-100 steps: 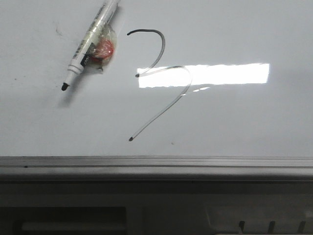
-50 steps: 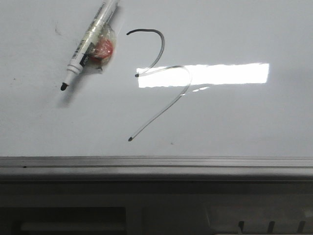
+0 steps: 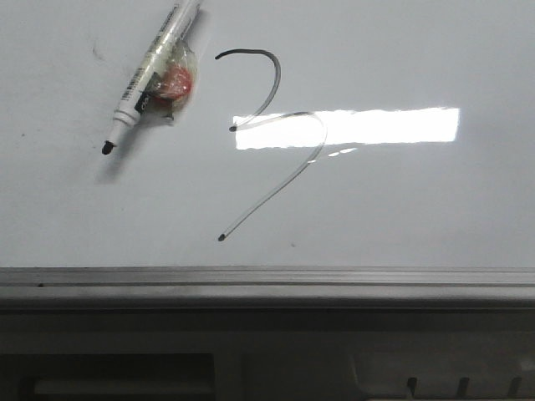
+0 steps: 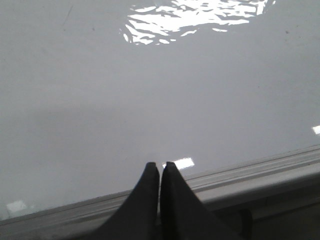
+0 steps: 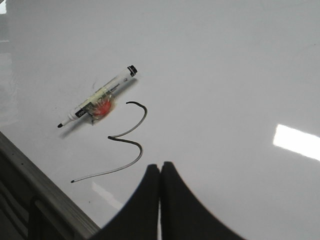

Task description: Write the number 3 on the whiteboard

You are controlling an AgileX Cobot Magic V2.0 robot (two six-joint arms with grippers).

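Note:
The number 3 (image 3: 276,125) is drawn in thin black line on the whiteboard (image 3: 401,200), slanted, with a long tail ending in a dot. It also shows in the right wrist view (image 5: 131,140). An uncapped marker (image 3: 150,75) with a red wad taped to it lies on the board left of the 3, also in the right wrist view (image 5: 97,102). My right gripper (image 5: 160,165) is shut and empty above the board (image 5: 225,75), near the 3's lower curve. My left gripper (image 4: 159,164) is shut and empty over the board (image 4: 150,90) near its edge.
A grey ridged metal rail (image 3: 267,284) runs along the board's near edge, also in the left wrist view (image 4: 260,172) and right wrist view (image 5: 40,190). A bright rectangular glare (image 3: 376,127) lies across the board by the 3.
The view has shifted very slightly; the marker and the 3 sit a few pixels further left. Nothing else has changed.

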